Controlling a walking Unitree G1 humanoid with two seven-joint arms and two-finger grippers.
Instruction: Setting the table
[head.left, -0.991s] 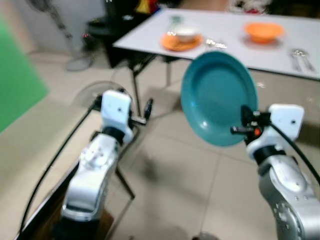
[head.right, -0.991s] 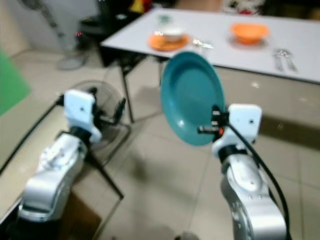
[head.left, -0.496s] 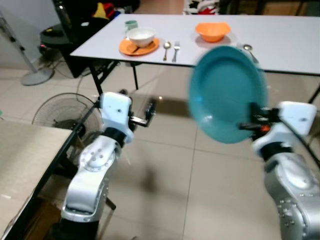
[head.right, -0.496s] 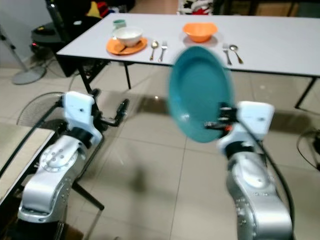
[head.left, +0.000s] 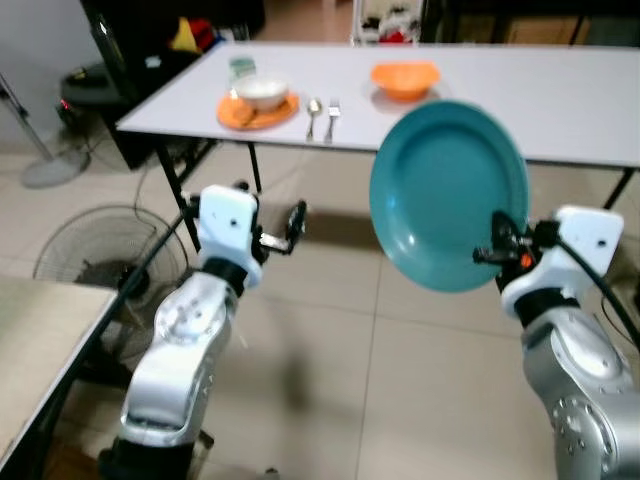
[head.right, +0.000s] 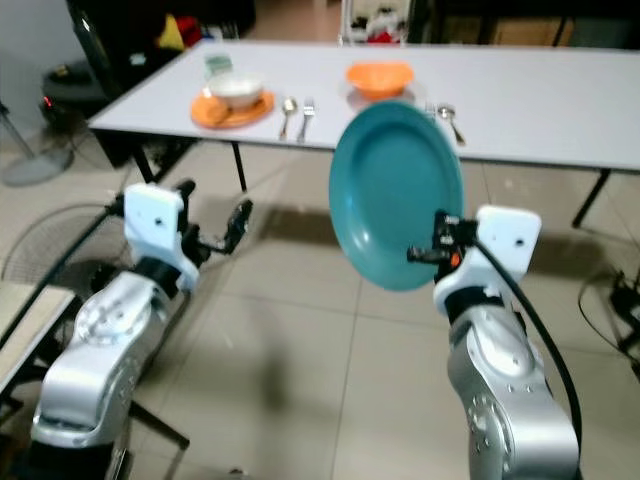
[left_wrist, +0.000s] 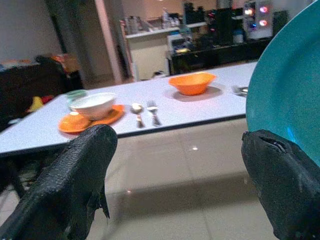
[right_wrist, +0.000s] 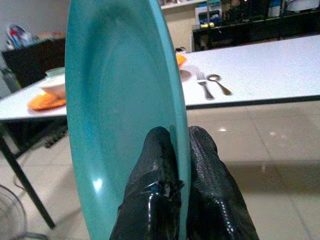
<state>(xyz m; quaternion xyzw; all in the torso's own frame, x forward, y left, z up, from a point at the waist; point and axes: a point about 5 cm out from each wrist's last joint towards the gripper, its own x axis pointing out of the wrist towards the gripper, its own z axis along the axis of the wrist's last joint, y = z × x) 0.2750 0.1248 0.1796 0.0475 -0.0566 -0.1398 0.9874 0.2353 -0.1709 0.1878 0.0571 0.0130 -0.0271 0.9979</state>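
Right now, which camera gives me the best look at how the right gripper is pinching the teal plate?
Right wrist view: both black fingers clamp the teal plate at its rim, one on each face. The eye views show the right gripper at the plate's lower edge, grip detail small. The left wrist view catches a slice of plate.

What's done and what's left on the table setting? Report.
Done: one place is laid with an orange plate, white bowl, spoon and fork; an orange bowl sits further along. In hand: the right gripper pinches the teal plate upright. Left: carrying it to the table.
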